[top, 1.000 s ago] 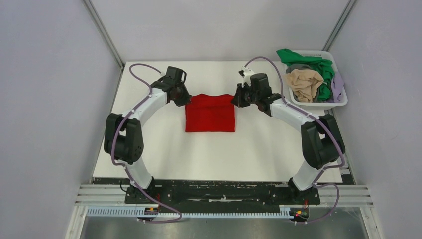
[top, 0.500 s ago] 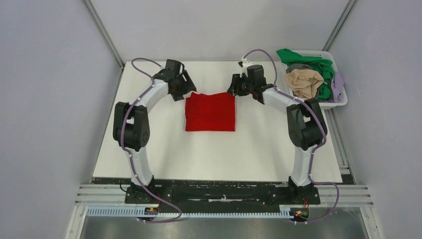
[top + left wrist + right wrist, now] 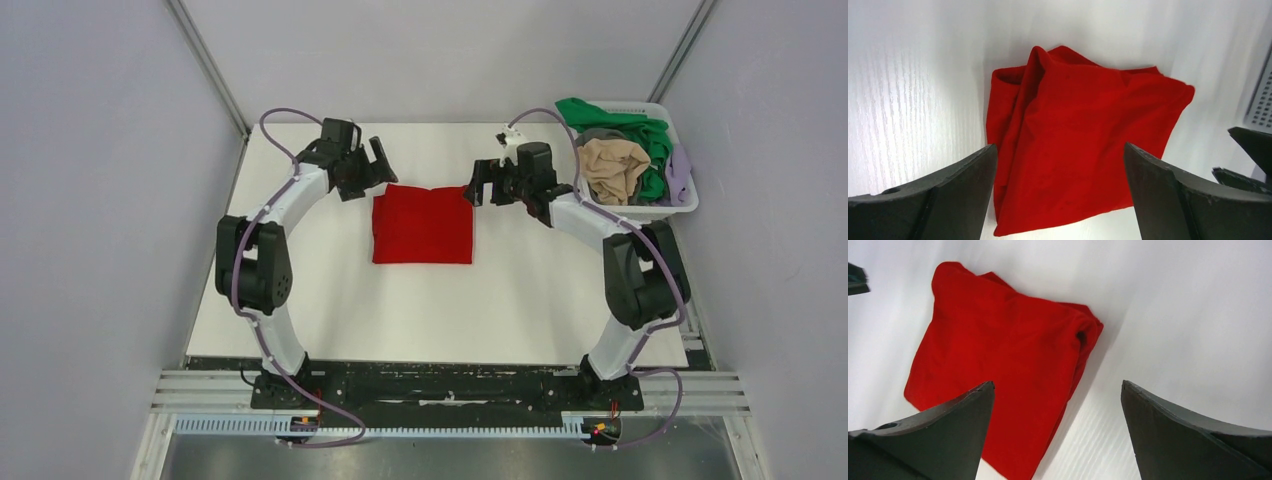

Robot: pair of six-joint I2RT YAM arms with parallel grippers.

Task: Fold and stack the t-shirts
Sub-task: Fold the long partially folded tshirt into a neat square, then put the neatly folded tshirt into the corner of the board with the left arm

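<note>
A bright red t-shirt (image 3: 423,224) lies folded into a rough square in the middle of the white table. My left gripper (image 3: 378,165) hovers open just off its far left corner. My right gripper (image 3: 481,184) hovers open off its far right corner. In the left wrist view the red t-shirt (image 3: 1083,140) lies below the wide-apart fingers of the left gripper (image 3: 1059,147), nothing between them. The right wrist view shows the t-shirt (image 3: 1003,360) under and left of the right gripper (image 3: 1057,382), also holding nothing. More t-shirts, green (image 3: 640,135), beige (image 3: 610,165), grey (image 3: 597,134) and lavender (image 3: 680,170), are heaped in the basket.
The white slatted basket (image 3: 640,209) stands at the table's far right corner, close behind the right arm. Grey walls close in the table on the left, far and right sides. Bare white tabletop (image 3: 430,310) stretches in front of the red shirt.
Both grippers went from shut on the red shirt's far corners to open, letting go. They drew back and outward from it. The shirt now lies rumpled at its far left corner, its left edge uneven.
</note>
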